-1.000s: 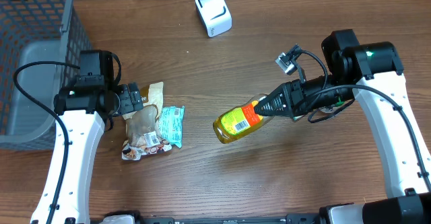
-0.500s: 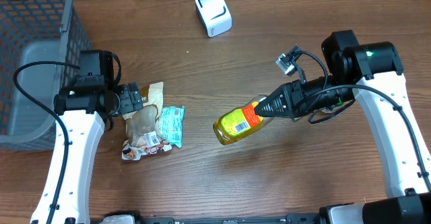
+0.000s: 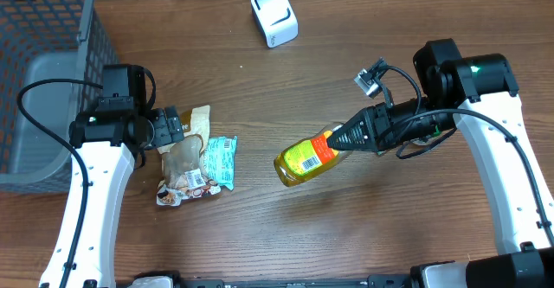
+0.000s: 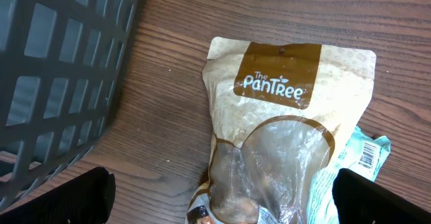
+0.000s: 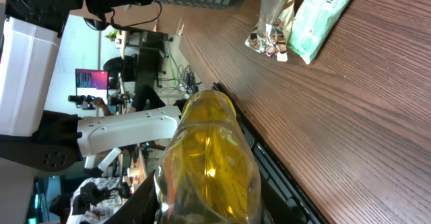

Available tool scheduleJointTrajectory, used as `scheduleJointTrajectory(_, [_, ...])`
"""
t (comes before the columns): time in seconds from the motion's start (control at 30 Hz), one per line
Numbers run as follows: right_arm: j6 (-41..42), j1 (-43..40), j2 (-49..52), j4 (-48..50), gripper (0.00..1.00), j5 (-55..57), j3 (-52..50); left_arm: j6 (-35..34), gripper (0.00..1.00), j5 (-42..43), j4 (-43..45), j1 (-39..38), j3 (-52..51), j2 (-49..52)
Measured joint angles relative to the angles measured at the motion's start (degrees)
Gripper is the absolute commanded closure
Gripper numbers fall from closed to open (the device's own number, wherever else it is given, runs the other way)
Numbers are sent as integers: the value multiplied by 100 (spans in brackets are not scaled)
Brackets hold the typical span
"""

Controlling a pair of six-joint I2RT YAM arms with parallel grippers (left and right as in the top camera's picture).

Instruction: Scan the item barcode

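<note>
amber bottle (image 3: 303, 160), yellow label, neck in clamp of right tool (image 3: 340, 138); left tool (image 3: 182, 128) wide apart

The brown and cream pouch (image 4: 279, 83) carries the brand "The PanTree" in white letters on its brown top panel, seen plainly in the left wrist view. The pale green packet (image 4: 367, 153) beside it shows a black barcode (image 4: 370, 153) at its corner; the digits under it are too small to read. The bottle (image 3: 305, 158) has a yellow and red label (image 3: 303, 156) whose print cannot be read from overhead.
</note>
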Motion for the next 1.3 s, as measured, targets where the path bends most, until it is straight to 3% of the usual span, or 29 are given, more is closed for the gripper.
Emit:
scheduleJointTrajectory(1.2, [0, 0, 0, -74, 73, 0, 0, 0, 1, 0, 2, 0, 0, 0])
scheduleJointTrajectory(1.3, [0, 0, 0, 7, 77, 0, 0, 0, 0, 0, 2, 0, 0, 0])
